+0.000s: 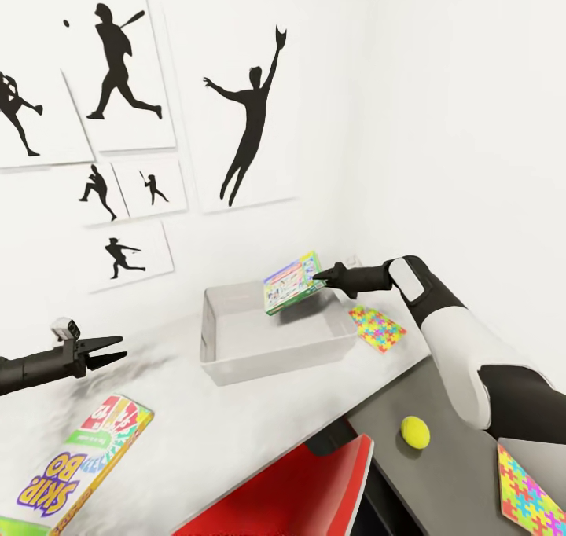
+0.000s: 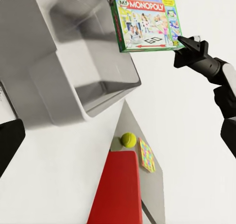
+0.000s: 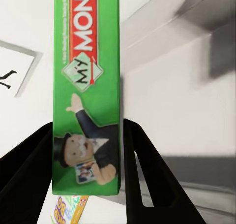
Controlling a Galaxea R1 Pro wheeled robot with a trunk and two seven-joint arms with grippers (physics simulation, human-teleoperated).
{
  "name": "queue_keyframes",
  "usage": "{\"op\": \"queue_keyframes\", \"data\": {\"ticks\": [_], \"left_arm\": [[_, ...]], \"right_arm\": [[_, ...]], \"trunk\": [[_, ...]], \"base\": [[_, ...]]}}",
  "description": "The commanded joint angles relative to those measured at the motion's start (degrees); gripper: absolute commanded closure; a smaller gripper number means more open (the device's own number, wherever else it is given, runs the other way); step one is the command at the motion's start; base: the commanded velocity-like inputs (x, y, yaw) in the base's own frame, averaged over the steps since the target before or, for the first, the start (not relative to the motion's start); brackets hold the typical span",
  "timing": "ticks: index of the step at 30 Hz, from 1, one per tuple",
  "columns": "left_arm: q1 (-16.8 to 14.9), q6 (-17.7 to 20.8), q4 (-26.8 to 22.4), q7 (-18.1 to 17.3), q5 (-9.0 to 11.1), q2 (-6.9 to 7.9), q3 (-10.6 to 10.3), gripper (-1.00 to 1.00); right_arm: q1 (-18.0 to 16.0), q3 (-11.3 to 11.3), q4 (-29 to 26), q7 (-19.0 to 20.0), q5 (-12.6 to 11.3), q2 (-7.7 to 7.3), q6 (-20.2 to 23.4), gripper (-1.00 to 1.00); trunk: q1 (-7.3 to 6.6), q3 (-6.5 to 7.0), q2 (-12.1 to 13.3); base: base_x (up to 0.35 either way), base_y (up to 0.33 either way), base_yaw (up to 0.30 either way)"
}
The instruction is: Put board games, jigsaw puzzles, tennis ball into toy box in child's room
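Note:
My right gripper (image 1: 317, 277) is shut on the edge of a green Monopoly board game (image 1: 291, 284), holding it tilted in the air above the far right part of the light-grey toy box (image 1: 275, 361). In the right wrist view the game's green side (image 3: 86, 86) sits between the black fingers (image 3: 147, 179). My left gripper (image 1: 123, 347) hangs open and empty left of the box. Below it a Skip-Bo board game (image 1: 86, 457) lies on the table (image 1: 212, 426). Right of the box lies one jigsaw puzzle (image 1: 377, 328). Another (image 1: 531, 497) and the tennis ball (image 1: 414, 431) rest on the dark-grey section.
A red chair (image 1: 299, 489) is tucked at the desk's front where the two sections meet. The wall behind the box carries black sports silhouette pictures (image 1: 251, 127). A green corner of the Skip-Bo box (image 1: 16, 524) shows at the near left edge.

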Motion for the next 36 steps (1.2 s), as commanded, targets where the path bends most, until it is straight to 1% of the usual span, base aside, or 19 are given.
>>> {"op": "queue_keyframes", "data": {"ticks": [1, 17, 22, 29, 36], "left_arm": [[0.0, 0.6, 0.0, -0.2, 0.0, 0.01, 0.0, -1.00], [0.0, 0.6, 0.0, -0.2, 0.0, 0.01, 0.1, -1.00], [0.0, 0.6, 0.0, -0.2, 0.0, 0.01, 0.1, -1.00], [0.0, 0.6, 0.0, -0.2, 0.0, 0.01, 0.1, -1.00], [0.0, 0.6, 0.0, -0.2, 0.0, 0.01, 0.1, -1.00]], "right_arm": [[-0.1, 0.0, 0.0, 0.5, 0.4, -0.07, 0.1, 1.00], [-0.1, 0.0, 1.0, 0.5, 0.4, -0.17, 0.1, 1.00], [-0.1, -0.1, 2.5, 0.5, 0.4, -0.17, 0.1, 1.00], [-0.1, -0.1, 3.1, 0.5, 0.4, -0.17, 0.1, 1.00], [-0.9, 0.0, 4.3, 0.5, 0.4, -0.17, 0.1, 1.00]], "trunk": [[0.00, -0.16, -0.1], [0.00, -1.67, -0.1], [0.00, -2.14, -0.1], [0.00, -2.80, -0.1], [0.00, -3.46, -0.1]], "base": [[0.000, 0.000, 0.000], [0.000, 0.000, 0.000], [0.000, 0.000, 0.000], [0.000, 0.000, 0.000], [0.000, 0.000, 0.000]]}}
